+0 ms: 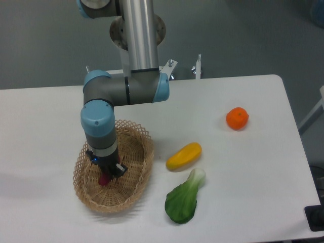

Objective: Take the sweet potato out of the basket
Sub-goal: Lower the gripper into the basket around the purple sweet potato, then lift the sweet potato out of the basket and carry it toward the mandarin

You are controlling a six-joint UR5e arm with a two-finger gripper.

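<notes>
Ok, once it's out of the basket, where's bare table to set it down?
Free patches: left of the basket, and the far strip between arm and orange. Also the front right corner. It is crowded around the yellow vegetable and bok choy.

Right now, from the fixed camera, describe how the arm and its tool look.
The arm is built from smooth silver-grey metal tubes, joined by grey housings with light blue round caps. A silver flange with bolts sits behind the upright tube. The tool is small, black and blocky, with a tiny blue light on its side. No loose cables or printed markings are visible.
</notes>
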